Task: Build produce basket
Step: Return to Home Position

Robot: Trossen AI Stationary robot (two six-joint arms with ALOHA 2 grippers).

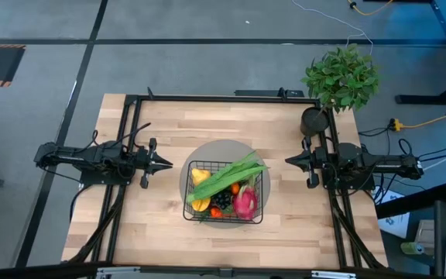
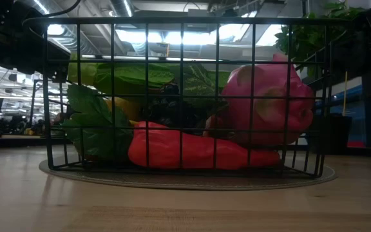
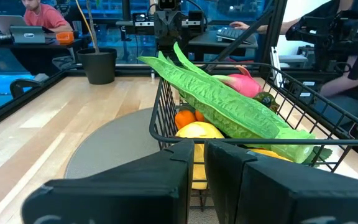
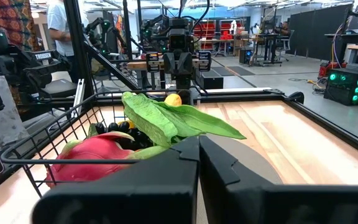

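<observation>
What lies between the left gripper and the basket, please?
Between the left gripper and the basket only bare table and the grey mat's edge show, seen in the high view.

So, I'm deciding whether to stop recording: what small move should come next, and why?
Probably just draw the left gripper and right gripper back to rest. Both are shut and empty on either side of the basket, which already holds the produce.

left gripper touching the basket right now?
Apart. The high view shows the left gripper short of the basket, with bare wood and a strip of grey mat between its tip and the rim.
</observation>
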